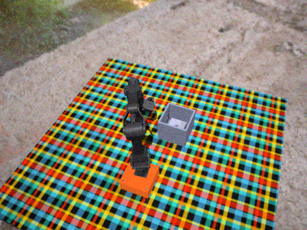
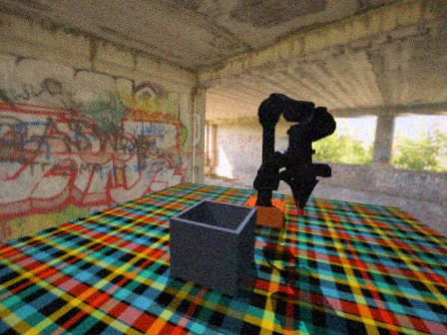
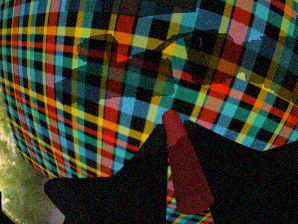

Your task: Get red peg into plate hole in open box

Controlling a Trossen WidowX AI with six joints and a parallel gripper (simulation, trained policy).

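Observation:
The red peg (image 3: 189, 175) is between the black fingers of my gripper (image 3: 175, 129) (image 2: 301, 200) in the wrist view, its narrow end sticking out past the fingertips. In the exterior view only a small red tip of the peg (image 2: 299, 211) shows below the fingers. My gripper is shut on the peg and points down above the cloth, to the side of the box and outside it. The grey open box (image 1: 172, 135) (image 2: 207, 256) stands upright. Inside it, the top view shows a pale plate (image 1: 181, 122) with a small dark hole. In the top view the arm hides the peg.
The box's walls rise well above the plate. The arm stands on an orange base (image 1: 138, 181) (image 2: 269, 217) on a plaid cloth (image 1: 223, 164) (image 2: 374, 259). Shadows of the arm fall on the cloth.

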